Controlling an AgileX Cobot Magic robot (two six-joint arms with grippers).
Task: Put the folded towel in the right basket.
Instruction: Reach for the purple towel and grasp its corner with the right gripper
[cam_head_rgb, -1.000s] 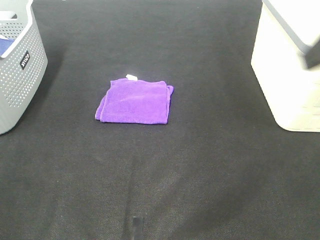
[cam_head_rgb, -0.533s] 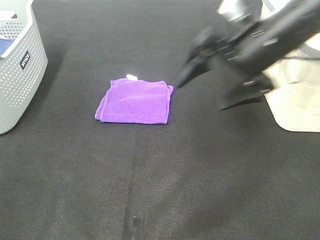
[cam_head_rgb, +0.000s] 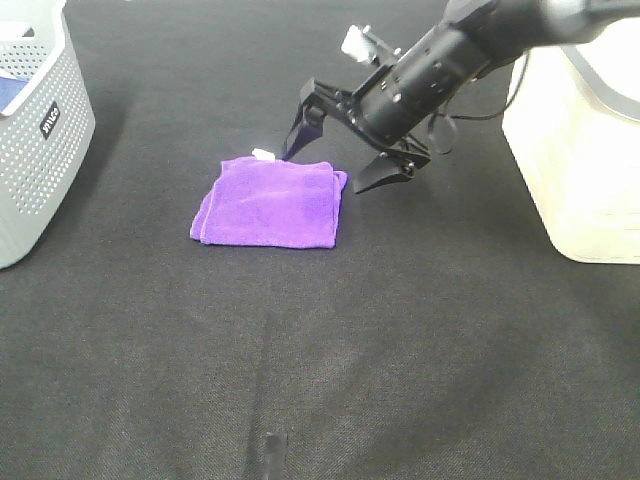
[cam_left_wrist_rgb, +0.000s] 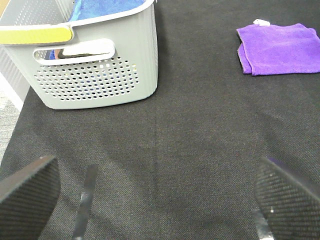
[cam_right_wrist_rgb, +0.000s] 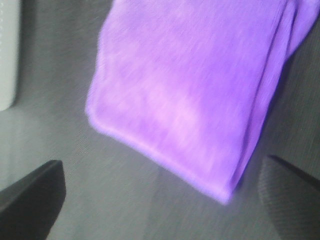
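Observation:
A folded purple towel (cam_head_rgb: 268, 203) lies flat on the black table, left of the middle. It also shows in the left wrist view (cam_left_wrist_rgb: 279, 48) and fills the right wrist view (cam_right_wrist_rgb: 195, 90). My right gripper (cam_head_rgb: 335, 160) is open and hovers just above the towel's right edge, one finger (cam_head_rgb: 300, 127) at its far corner and the other (cam_head_rgb: 383, 174) off its right side. The right basket (cam_head_rgb: 580, 150) is white and stands at the right edge. My left gripper (cam_left_wrist_rgb: 155, 200) is open and empty over bare table, far from the towel.
A grey perforated basket (cam_head_rgb: 35, 130) stands at the left edge; the left wrist view (cam_left_wrist_rgb: 95, 60) shows blue cloth inside it. A small white tag (cam_head_rgb: 263, 154) sticks out at the towel's far edge.
My right arm has swung in from the right basket side and come down to the towel's right edge with jaws open. The towel has not moved.

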